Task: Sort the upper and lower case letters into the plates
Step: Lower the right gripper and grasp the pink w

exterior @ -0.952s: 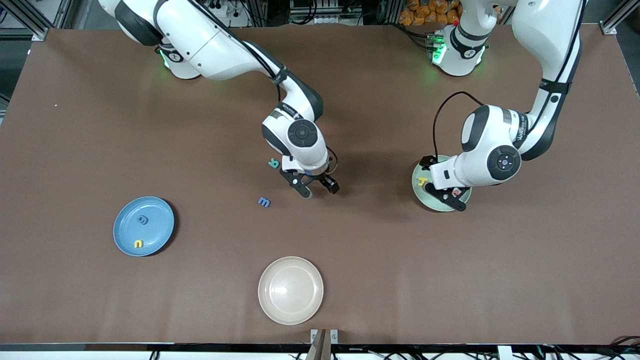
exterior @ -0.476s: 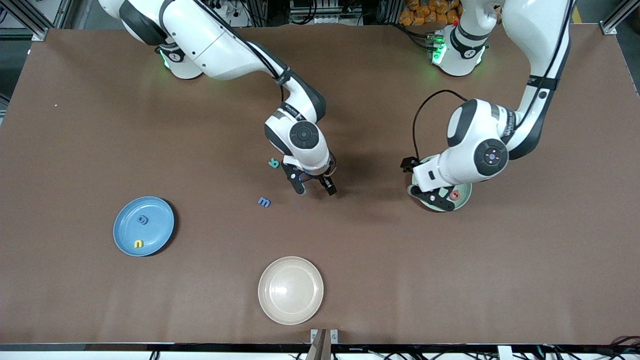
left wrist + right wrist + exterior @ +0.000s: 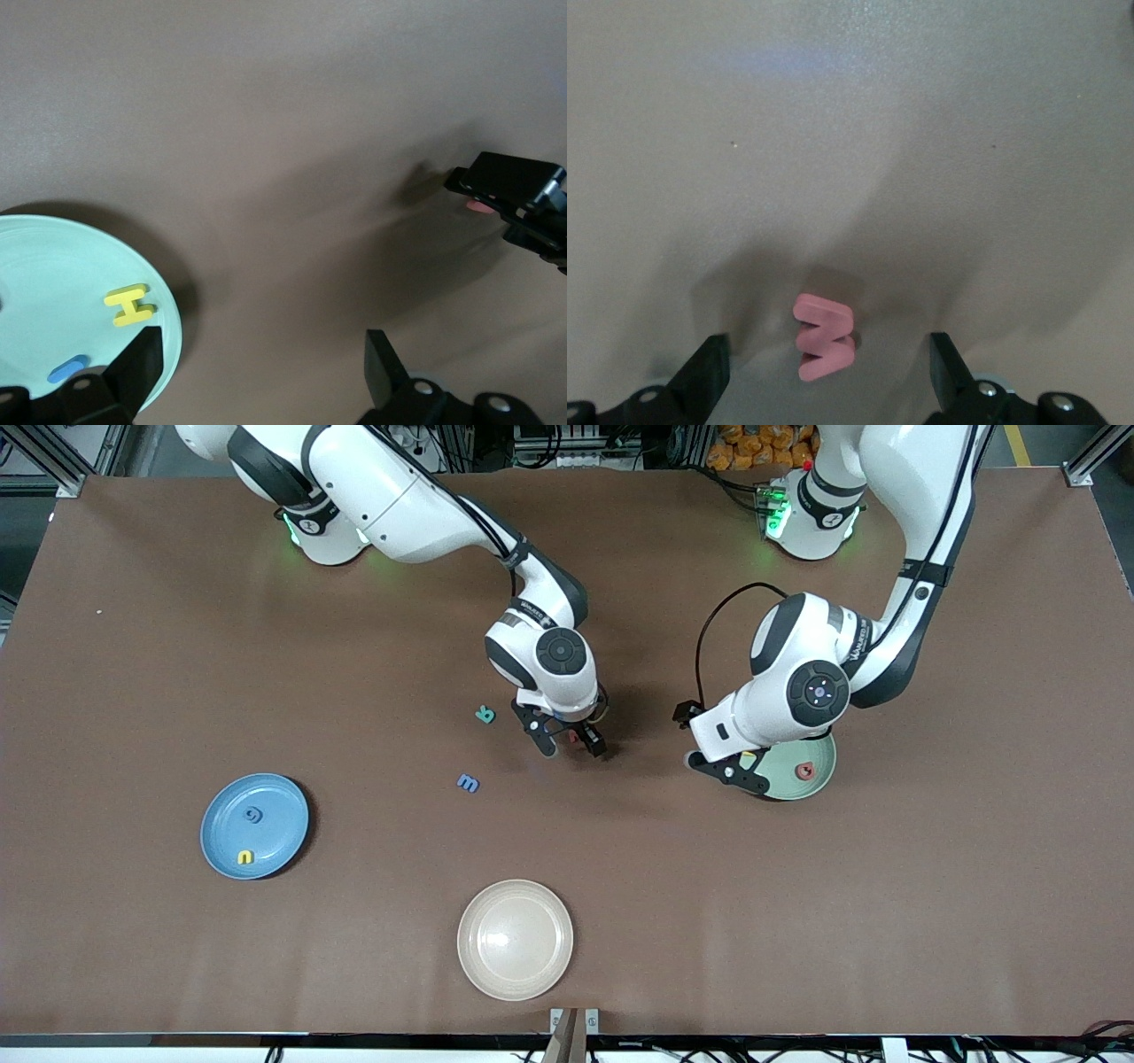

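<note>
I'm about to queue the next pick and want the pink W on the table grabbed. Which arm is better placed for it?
Right. The right end effector hangs open directly over the pink W, fingers either side of it. The left end effector, also open, is at the edge of the pale green plate.

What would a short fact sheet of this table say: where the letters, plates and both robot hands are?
Right gripper: open, over the red letter on the table.
Left gripper: open, at the green plate's edge.
Green plate: yellow H, blue letter, red letter.
Blue plate: yellow letter, blue letter.
Loose on table: teal letter, blue m.
Cream plate: empty.
</note>
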`<state>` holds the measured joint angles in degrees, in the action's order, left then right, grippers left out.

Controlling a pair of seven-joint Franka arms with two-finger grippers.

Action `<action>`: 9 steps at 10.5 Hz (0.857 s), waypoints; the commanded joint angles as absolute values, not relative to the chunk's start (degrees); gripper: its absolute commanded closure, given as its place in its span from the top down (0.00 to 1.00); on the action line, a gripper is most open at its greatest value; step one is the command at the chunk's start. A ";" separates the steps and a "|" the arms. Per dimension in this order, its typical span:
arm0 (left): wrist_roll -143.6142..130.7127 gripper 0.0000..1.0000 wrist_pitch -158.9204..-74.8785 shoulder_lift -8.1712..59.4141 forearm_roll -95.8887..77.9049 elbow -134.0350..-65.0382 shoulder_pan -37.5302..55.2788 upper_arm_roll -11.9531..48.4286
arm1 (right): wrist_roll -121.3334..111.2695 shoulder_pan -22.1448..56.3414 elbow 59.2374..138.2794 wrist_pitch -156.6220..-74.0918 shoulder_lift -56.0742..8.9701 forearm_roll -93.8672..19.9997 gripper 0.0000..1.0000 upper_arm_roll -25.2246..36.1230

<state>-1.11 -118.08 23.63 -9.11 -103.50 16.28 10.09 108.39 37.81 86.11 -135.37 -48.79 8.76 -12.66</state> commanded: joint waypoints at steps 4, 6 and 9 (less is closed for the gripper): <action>-1.41 1.00 -116.72 24.26 -10.37 -102.22 16.17 9.93 | 109.51 38.50 85.61 -135.00 -48.87 13.01 1.00 -12.04; -1.41 1.00 -116.72 24.43 -10.37 -102.22 16.17 9.93 | 109.42 38.58 85.69 -135.09 -48.96 13.01 1.00 -12.04; -1.49 1.00 -116.63 24.61 -10.37 -102.22 15.91 9.93 | 109.34 39.38 85.69 -135.62 -49.48 13.36 0.00 -12.04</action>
